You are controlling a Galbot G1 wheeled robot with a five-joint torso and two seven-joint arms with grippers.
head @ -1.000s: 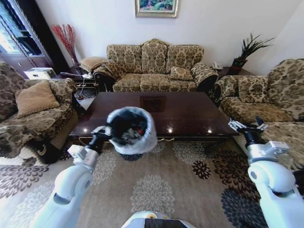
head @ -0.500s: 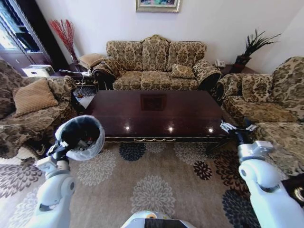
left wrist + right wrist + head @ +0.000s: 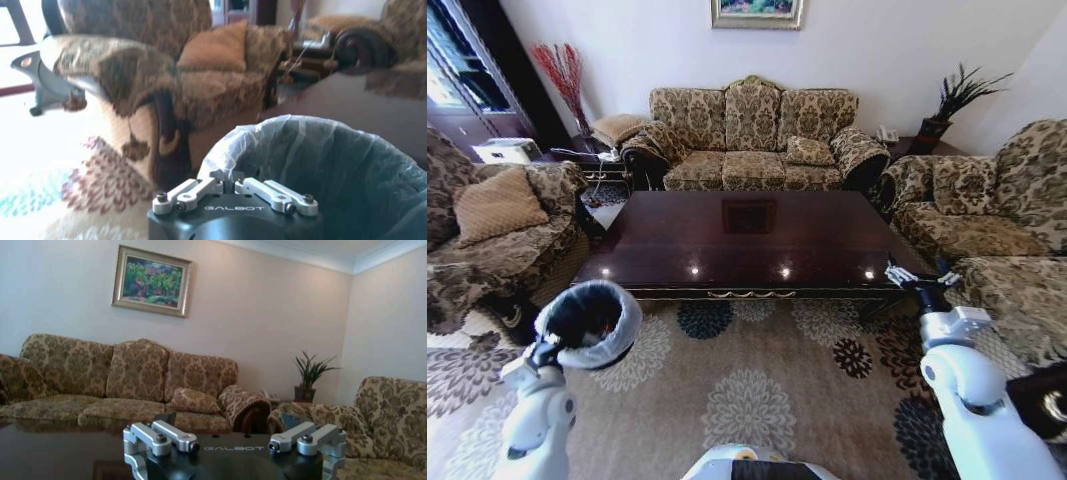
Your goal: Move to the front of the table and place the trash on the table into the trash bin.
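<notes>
Long axis of the table [image 3: 757, 235] running left to right across the head view, parallel to the sofa [image 3: 752, 135] behind it; glossy dark top carrying only reflections. Trash bin [image 3: 587, 322] off the table's front left corner, over the carpet [image 3: 757, 385], mouth tipped up toward the camera, pale bag folded over the rim. Left gripper [image 3: 235, 189] clamped shut on the bin's near rim, arm bent low and close to the body. Right gripper [image 3: 917, 278] at the table's front right corner, fingers spread wide with nothing between them, forearm rising toward the table.
</notes>
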